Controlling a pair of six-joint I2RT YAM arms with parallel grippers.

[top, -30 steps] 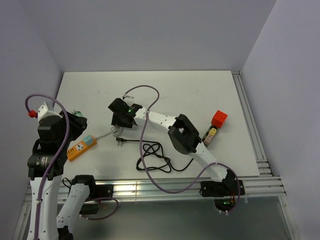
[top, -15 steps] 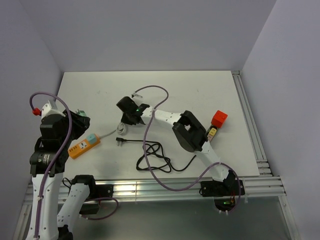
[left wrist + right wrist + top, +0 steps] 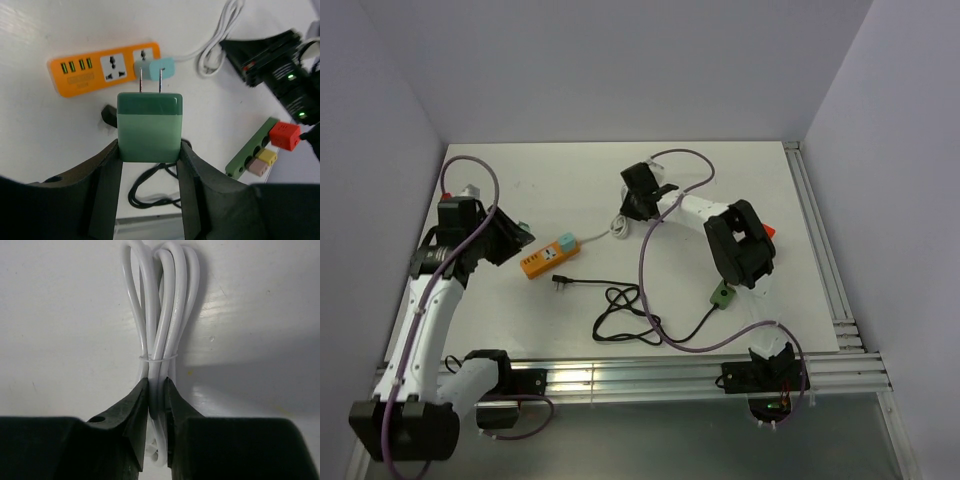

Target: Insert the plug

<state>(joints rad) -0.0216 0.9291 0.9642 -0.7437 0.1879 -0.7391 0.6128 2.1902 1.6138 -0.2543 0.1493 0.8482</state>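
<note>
The left fingers (image 3: 107, 190) hold the green plug (image 3: 149, 127). They squeeze it from both sides, one finger on each side of its body. The plug has two thin metal pins, and the pins point away from the fingers, toward the orange power strip (image 3: 95, 72).

The orange power strip lies flat on the white surface (image 3: 720, 170), on the left side, just beside the left arm. It has big holes for plugs and a row of small slots at one end. At the other end is a light blue part (image 3: 156, 67). In the left wrist view the pins of the green plug sit right in front of that light blue part. The plug is not in any hole.

A white cord (image 3: 162, 315) comes out of the light blue end and runs to a bunch of loops tied with a thin band. The right fingers (image 3: 135, 410) are almost closed and pinch this bunch at its near end. The loops lie flat on the surface, past the fingers.

A black cable (image 3: 630, 315) lies in a loose curl near the front edge of the surface. Its small black plug (image 3: 560, 281) lies just beside the orange strip, not touching it.

A green bar (image 3: 250, 160) with a yellow block and a pink block lies off to the right. A red cube (image 3: 285, 136) sits at its end.
</note>
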